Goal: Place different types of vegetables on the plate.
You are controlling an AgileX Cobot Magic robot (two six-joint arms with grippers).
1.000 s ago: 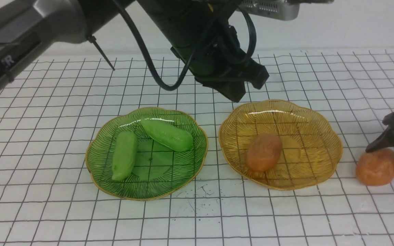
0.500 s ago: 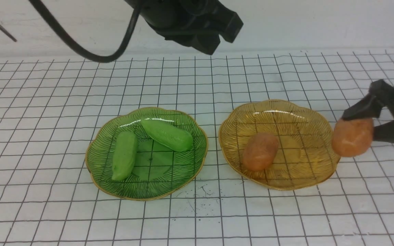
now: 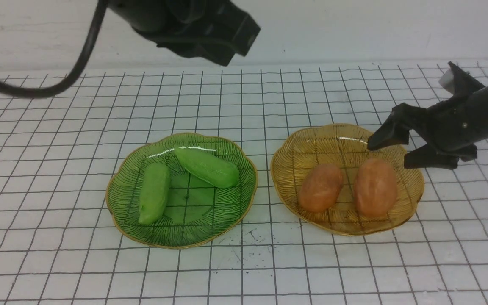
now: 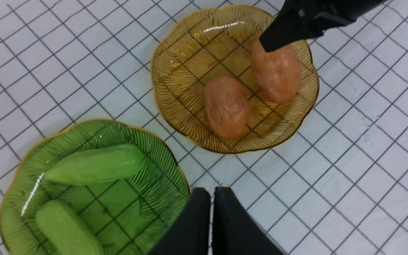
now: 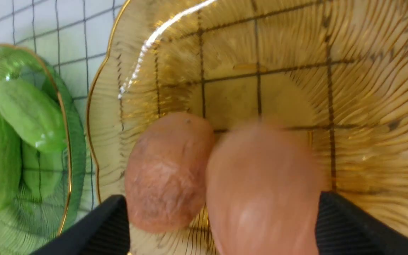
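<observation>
One potato moved from right end effector onto amber plate.

A darker potato and a paler potato are seen side by side in the amber plate. One cucumber and a second cucumber are laid in the green plate. The left gripper is shown with jaws pressed together over the gridded table.

Left tool high, jaws tight together — right tool low, jaws wide apart.
</observation>
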